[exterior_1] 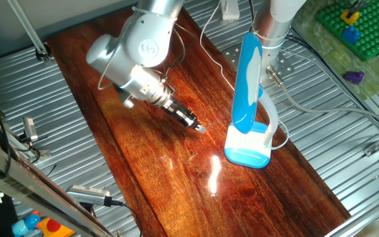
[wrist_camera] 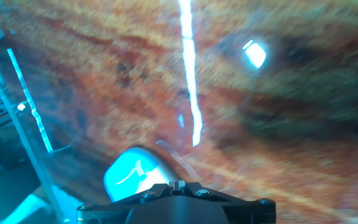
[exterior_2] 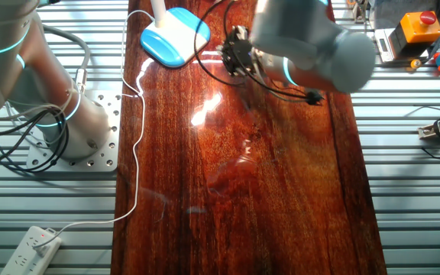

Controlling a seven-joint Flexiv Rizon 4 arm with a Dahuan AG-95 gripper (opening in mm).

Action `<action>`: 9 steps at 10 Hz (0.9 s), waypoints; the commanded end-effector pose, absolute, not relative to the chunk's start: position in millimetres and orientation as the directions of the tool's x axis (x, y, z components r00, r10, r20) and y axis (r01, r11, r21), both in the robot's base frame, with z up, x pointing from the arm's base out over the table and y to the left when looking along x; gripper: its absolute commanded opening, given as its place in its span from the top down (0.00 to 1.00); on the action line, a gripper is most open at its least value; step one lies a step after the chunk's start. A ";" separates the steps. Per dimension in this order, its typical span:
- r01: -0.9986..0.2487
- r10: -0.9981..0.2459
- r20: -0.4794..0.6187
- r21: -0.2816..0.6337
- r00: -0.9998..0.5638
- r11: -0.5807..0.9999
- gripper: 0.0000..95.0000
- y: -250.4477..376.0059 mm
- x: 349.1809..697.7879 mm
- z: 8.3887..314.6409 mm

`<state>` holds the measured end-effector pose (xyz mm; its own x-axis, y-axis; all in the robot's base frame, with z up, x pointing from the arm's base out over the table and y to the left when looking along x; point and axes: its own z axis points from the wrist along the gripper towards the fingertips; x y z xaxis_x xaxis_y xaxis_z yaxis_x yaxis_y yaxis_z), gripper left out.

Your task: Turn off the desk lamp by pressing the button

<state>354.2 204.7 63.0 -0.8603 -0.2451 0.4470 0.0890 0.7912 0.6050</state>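
The desk lamp stands on the wooden table, with its blue head [exterior_1: 249, 79] over its white base with a light-blue rim [exterior_1: 247, 150]. The base also shows at the top of the other fixed view [exterior_2: 176, 34] and as a blurred light-blue shape in the hand view [wrist_camera: 132, 175]. The button is too small to make out in any view. My gripper [exterior_1: 200, 129] hangs low over the wood, a short way left of the base and apart from it. It also shows in the other fixed view [exterior_2: 234, 53]. In the hand view the gripper [wrist_camera: 176, 184] has its fingertips together, holding nothing.
Bright streaks of lamp glare [exterior_1: 212, 174] lie on the wood in front of the base. My own arm's column [exterior_1: 275, 26] stands just behind the lamp. A white cable [exterior_2: 137, 145] runs along the table edge to a power strip [exterior_2: 33, 244]. A green brick plate [exterior_1: 357, 26] lies at the back right.
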 end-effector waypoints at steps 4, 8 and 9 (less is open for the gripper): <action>0.109 -0.206 0.448 0.582 -0.870 0.806 1.00 234.6 311.0 56.6; 0.110 -0.209 0.455 0.580 -0.865 0.807 1.00 243.7 288.8 46.2; 0.108 -0.211 0.453 0.581 -0.866 0.807 1.00 244.7 284.7 44.7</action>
<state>284.4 246.6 40.5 -0.8662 -0.2129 0.4522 0.1051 0.8070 0.5812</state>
